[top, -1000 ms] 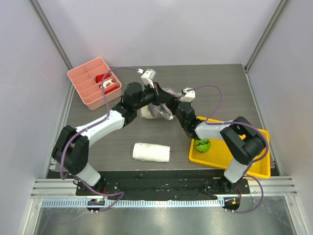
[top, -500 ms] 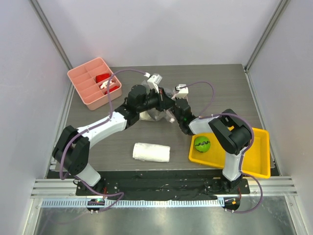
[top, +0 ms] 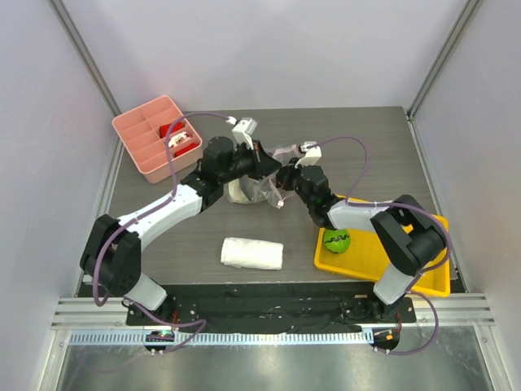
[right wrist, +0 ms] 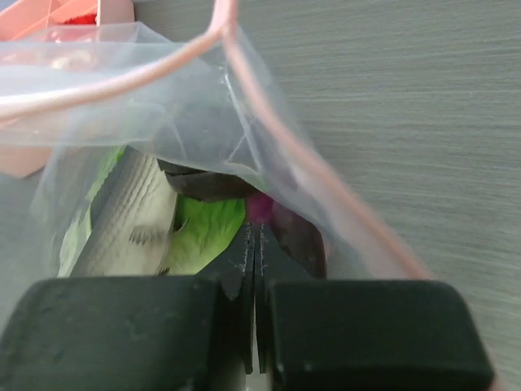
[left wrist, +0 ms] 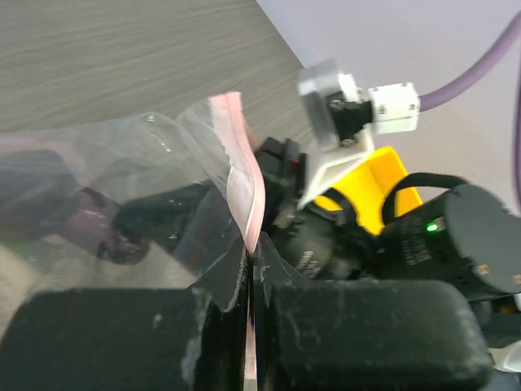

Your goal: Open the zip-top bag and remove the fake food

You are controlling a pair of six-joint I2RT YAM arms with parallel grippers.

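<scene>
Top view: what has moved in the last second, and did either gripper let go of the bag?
The left gripper eased back left after a brief shift right; the right arm swung its elbow back out over the yellow tray. The left gripper is shut on the zip-top bag, the right one is shut in the bag's opening without gripping it; no release visible. The green striped ball, white towel and pink box stayed put.

bag (top: 259,186): clear, zip strip (left wrist: 242,183) pink | ball (top: 337,241): green, dark wavy stripes | cabbage (right wrist: 207,228): pale green | eggplant (right wrist: 297,236): dark purple | tray (top: 407,269): yellow | towel (top: 252,253): white | box (top: 142,138): pink, red-white contents | table (top: 366,147): grey-brown wood grain
</scene>
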